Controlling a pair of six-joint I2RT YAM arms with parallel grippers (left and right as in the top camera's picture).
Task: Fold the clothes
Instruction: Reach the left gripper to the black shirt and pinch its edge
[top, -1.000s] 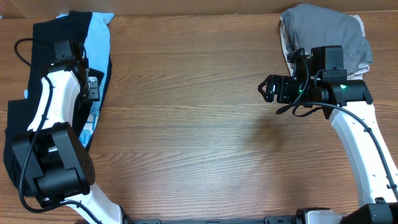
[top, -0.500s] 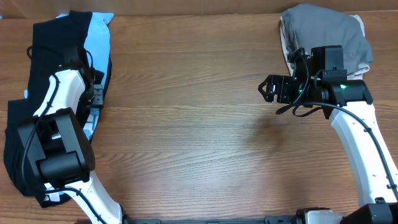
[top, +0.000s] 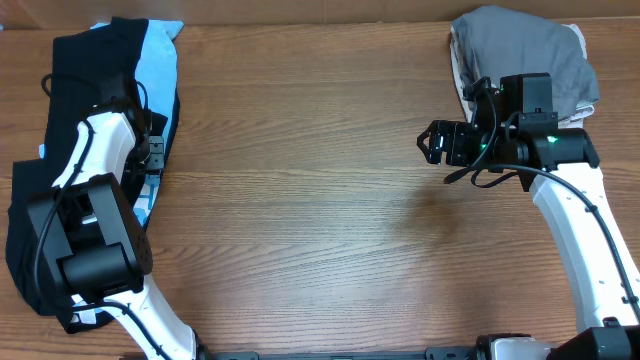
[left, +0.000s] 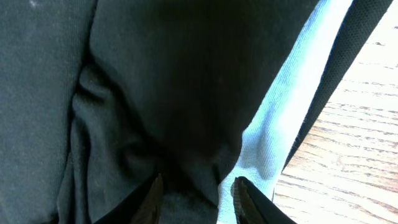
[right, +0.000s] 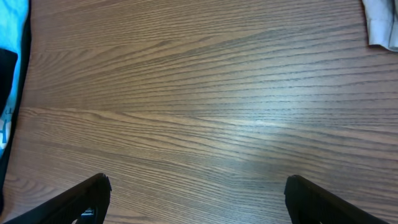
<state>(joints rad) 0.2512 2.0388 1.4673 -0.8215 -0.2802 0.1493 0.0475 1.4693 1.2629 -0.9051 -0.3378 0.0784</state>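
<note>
A black T-shirt (top: 85, 60) lies crumpled at the table's left edge, over a light blue garment (top: 158, 70). In the left wrist view the black T-shirt (left: 155, 81) fills the frame and the light blue garment (left: 280, 118) runs along its right side. My left gripper (left: 198, 200) is open, low on the pile, with a fold of black cloth between its fingertips. Its fingers are hard to make out against the black cloth in the overhead view. My right gripper (top: 432, 142) is open and empty over bare wood (right: 199, 124). A grey garment (top: 525, 50) lies at the back right.
A beige cloth edge (top: 458, 70) shows under the grey garment, and a pale corner (right: 380, 25) shows in the right wrist view. The wooden table (top: 320, 200) lies between the two piles. More black cloth (top: 25, 240) hangs at the front left.
My left wrist has dropped lower onto the black cloth, then stayed still. The right arm has not moved.
</note>
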